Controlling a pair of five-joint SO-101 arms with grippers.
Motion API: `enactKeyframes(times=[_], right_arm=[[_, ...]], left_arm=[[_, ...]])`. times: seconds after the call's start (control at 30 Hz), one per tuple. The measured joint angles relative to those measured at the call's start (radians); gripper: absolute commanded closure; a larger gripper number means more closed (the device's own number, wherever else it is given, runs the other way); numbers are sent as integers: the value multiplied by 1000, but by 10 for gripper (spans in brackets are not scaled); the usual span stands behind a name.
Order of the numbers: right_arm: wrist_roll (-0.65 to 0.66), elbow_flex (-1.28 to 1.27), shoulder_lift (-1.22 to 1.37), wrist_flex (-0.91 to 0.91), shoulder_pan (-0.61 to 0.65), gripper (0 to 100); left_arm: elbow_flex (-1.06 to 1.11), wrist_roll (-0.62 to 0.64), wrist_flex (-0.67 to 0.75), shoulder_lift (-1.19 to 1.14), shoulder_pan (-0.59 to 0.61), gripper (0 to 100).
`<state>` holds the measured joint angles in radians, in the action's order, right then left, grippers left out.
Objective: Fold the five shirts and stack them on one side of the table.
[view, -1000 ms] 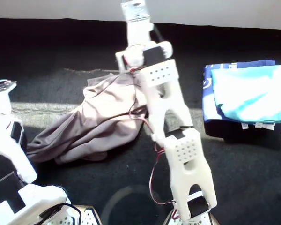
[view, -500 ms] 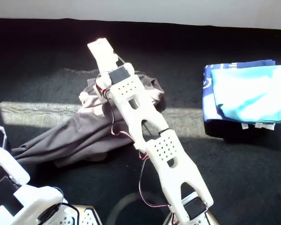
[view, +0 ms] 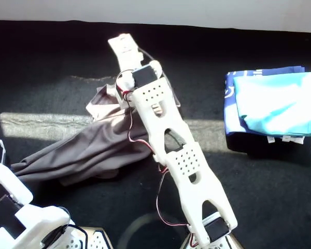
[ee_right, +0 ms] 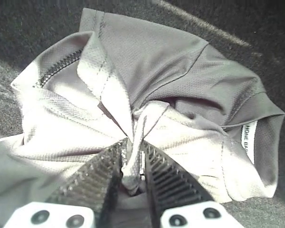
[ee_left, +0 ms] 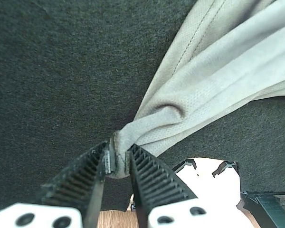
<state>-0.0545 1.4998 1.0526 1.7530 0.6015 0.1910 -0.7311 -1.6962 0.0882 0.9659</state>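
The grey shirt [view: 93, 150] lies crumpled on the left half of the table [view: 41, 62], drawn out between the left edge and the middle. The left gripper [ee_left: 118, 151] is clamped on a thin, twisted corner of it near the left edge. The right gripper [ee_right: 133, 149] is clamped on a small pinch of cloth by the collar, toward the far edge. Folded shirts sit in a stack [view: 274, 104] by the right edge, well apart. Both holds look slight, so if the arms pull apart too hard, either pinch could slip free and the shirt would drop bunched. Pulling while the cloth is twisted would likely spread it unevenly, and any fold would come out crooked.
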Motion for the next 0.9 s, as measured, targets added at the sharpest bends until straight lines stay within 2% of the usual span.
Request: enactKeyframes(times=[0.2, 0.4, 0.47, 0.63, 0.9], right_arm=[[14, -290, -275, 0, -5, 988], [44, -752, -514, -35, -8, 987], [44, -842, -562, -92, -8, 939], [44, -924, -605, -221, 20, 728], [44, -914, -605, -430, 110, 743]], left_arm=[[0, -12, 0, 0, 11, 991], [0, -150, -8, 0, 97, 991], [0, -189, -8, 0, 133, 991], [0, -253, -8, 0, 204, 991], [20, -281, -5, 0, 241, 991]])
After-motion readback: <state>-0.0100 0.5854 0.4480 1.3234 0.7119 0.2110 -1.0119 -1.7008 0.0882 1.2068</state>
